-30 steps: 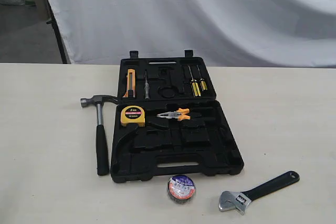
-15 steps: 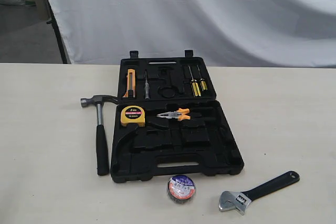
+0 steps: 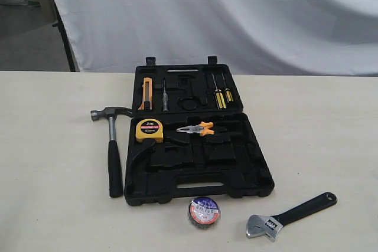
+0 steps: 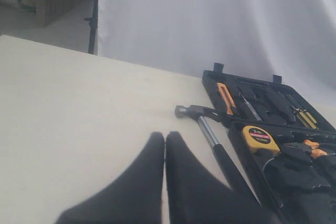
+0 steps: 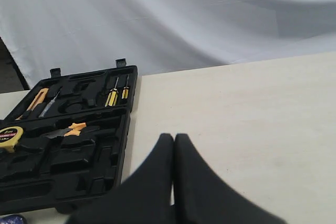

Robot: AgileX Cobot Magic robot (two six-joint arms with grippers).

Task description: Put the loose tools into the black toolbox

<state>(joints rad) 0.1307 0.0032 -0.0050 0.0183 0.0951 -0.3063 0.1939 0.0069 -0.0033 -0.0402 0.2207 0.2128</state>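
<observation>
White cloth (image 3: 236,16) backs the desk (image 3: 47,205). Outside view: nothing has moved. Hammer (image 3: 113,151), tape roll (image 3: 204,212) and wrench (image 3: 292,215) all lie outside the open toolbox (image 3: 251,169), so the job looks unstarted. Tape measure (image 3: 149,130) reads "2m". Left wrist: left hand (image 4: 165,141) pinched closed, empty. Right wrist: right hand (image 5: 174,141) likewise.

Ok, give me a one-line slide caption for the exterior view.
Open black toolbox with hammer, tape roll and adjustable wrench lying loose on the table beside it.

table (image 3: 47,157), toolbox (image 3: 251,172), hammer (image 3: 113,153), tape roll (image 3: 204,211), wrench (image 3: 293,215)
</observation>
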